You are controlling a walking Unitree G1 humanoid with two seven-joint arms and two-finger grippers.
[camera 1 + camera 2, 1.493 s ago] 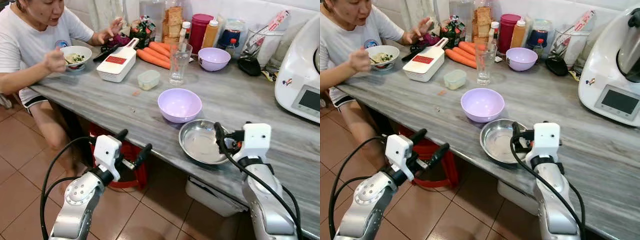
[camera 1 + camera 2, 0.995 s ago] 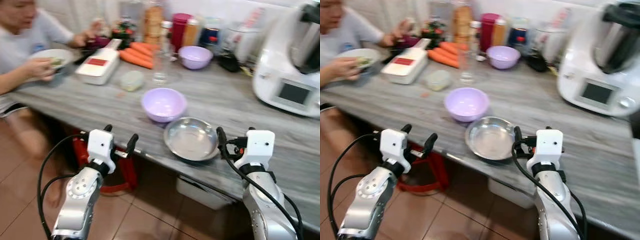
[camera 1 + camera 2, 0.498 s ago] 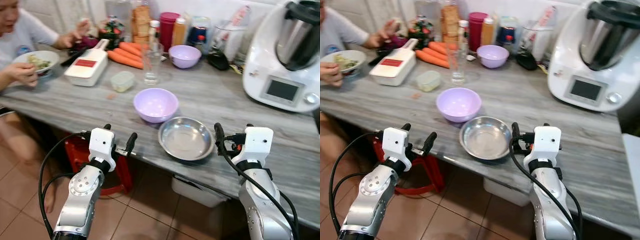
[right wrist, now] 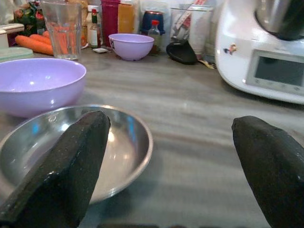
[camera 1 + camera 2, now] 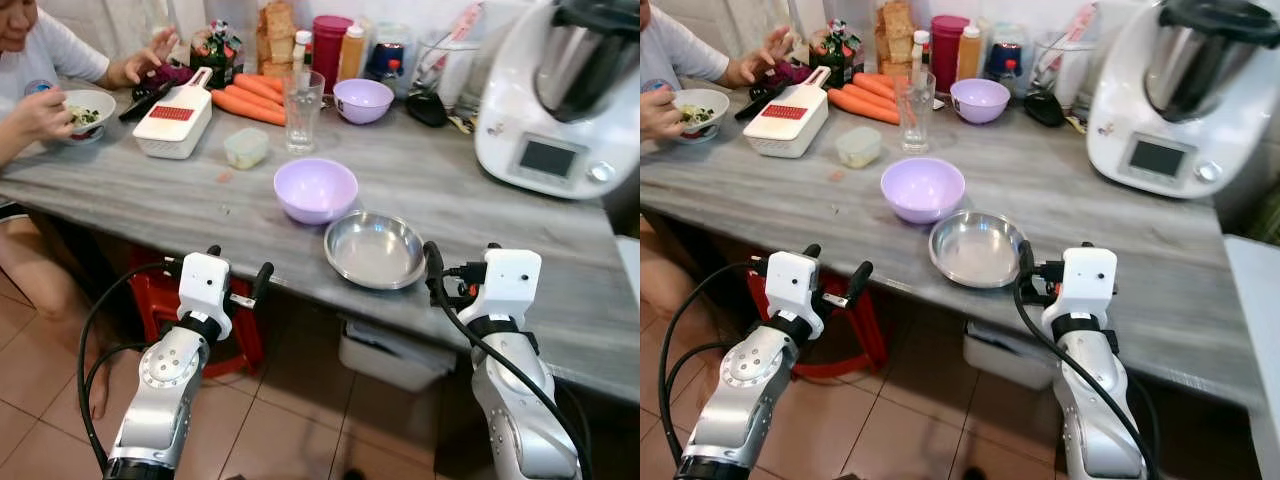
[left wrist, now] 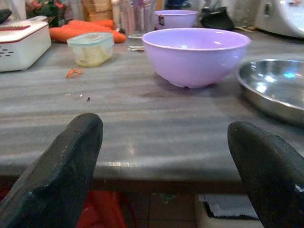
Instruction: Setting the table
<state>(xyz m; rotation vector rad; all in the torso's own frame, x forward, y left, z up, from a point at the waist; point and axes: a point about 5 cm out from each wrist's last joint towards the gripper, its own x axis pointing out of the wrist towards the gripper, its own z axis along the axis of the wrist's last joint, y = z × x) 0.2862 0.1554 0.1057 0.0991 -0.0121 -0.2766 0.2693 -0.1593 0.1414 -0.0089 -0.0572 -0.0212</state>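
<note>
Left wrist view looks past the left gripper (image 6: 164, 166), its fingers spread wide apart and empty, level with the front edge of the grey wood-grain table (image 6: 142, 137). From the head camera that gripper (image 5: 238, 285) hangs just off the edge, above the tiled floor (image 5: 290, 430). The right gripper (image 4: 171, 166) is also spread apart with nothing between its fingers, just beside the rim of a shallow steel dish (image 5: 375, 249), which lies empty and shiny near the table's front edge. A lilac bowl (image 5: 315, 189) stands just behind the dish, apart from it, upright. Bare tabletop stretches to the robot's right as far as a white kitchen machine (image 5: 555, 95). Farther back are a glass (image 5: 302, 97), carrots (image 5: 248, 100) and a smaller lilac bowl (image 5: 362, 100). A person's hand (image 5: 45, 110) rests at a white bowl (image 5: 88, 103) at far left.
</note>
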